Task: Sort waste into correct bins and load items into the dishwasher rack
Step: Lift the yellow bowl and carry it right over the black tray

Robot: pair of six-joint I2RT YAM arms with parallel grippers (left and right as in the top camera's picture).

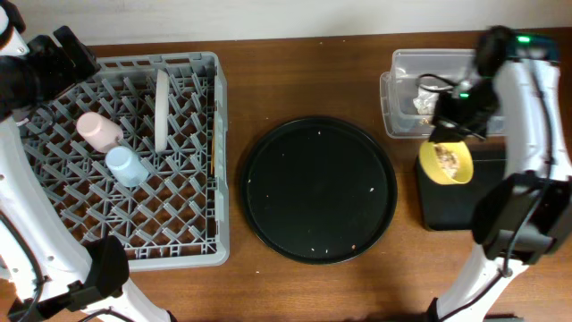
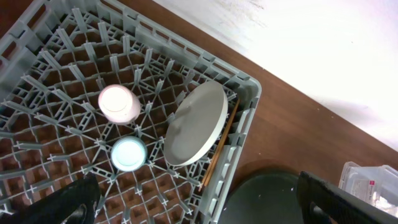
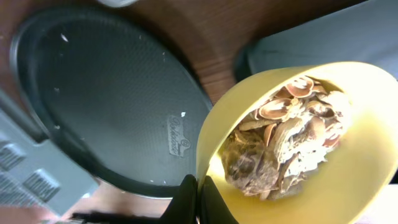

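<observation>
Seen from overhead, the dishwasher rack (image 1: 125,152) fills the left end of the desk (image 1: 304,72). The round black tray (image 1: 320,190) sits mid-desk. The clear tub (image 1: 404,89) stands at the far right corner, and the black rectangular tray (image 1: 456,210) lies along the right edge, just nearer than the tub. The right gripper (image 1: 450,134) holds the yellow bowl (image 1: 447,163) over that tray's far left corner. A crumpled white napkin (image 1: 422,104) lies in the tub.

The right wrist view shows the grip closest. The fingers (image 3: 188,200) are pressed together on the bowl's rim, and the bowl is tipped. Beige-brown food scraps (image 3: 280,149) are heaped inside it, with shell-like pieces among them. Whether the bowl touches the tray below cannot be told. This view also shows a raised maker's mark (image 3: 179,140) near the round tray's rim, too blurred to read.

The chopsticks (image 2: 217,146) show plainly only in the left wrist view. They lie along the inside of the rack's wall, just beside the grey plate (image 2: 196,124), which stands on edge, leaning among the pegs. The pink cup (image 2: 118,104) and the light-blue cup (image 2: 129,154) sit next to each other, near the plate. The left gripper (image 2: 198,199) hangs above the rack with its jaws spread wide, holding nothing. At this view's lower right corner the tub carries a label (image 2: 372,186) with red marks, too small to read.
</observation>
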